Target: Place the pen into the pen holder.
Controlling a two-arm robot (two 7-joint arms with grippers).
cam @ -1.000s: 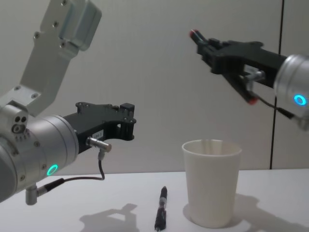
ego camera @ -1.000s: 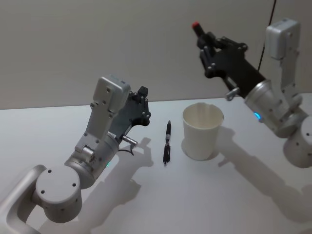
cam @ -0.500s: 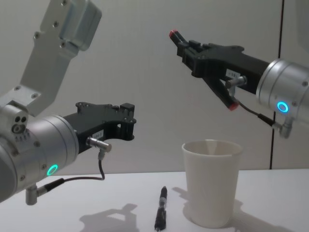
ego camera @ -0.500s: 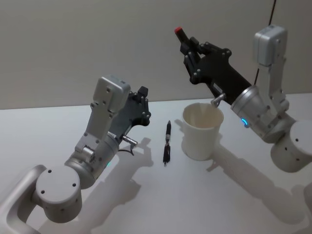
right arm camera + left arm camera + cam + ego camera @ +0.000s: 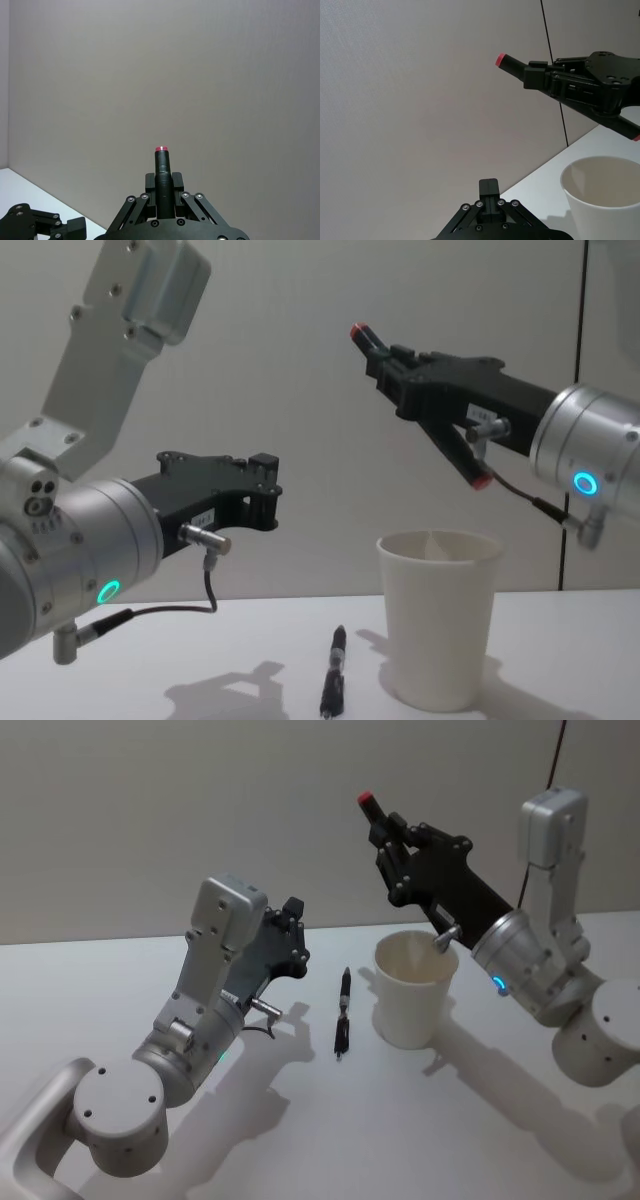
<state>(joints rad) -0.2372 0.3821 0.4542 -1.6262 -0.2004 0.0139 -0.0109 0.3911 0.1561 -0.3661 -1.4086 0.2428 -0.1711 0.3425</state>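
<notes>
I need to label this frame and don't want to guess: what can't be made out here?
- Pen holder, floor: head view, hidden by its own wall; the left wrist view's edge cuts off its base.
- Held pen, middle part: chest view, covered by the right gripper.
- Table pen, markings: head view, too small.
- Left gripper idles left of it.

A bare white table [image 5: 330,1140] stands against a plain grey wall [image 5: 150,800].
</notes>
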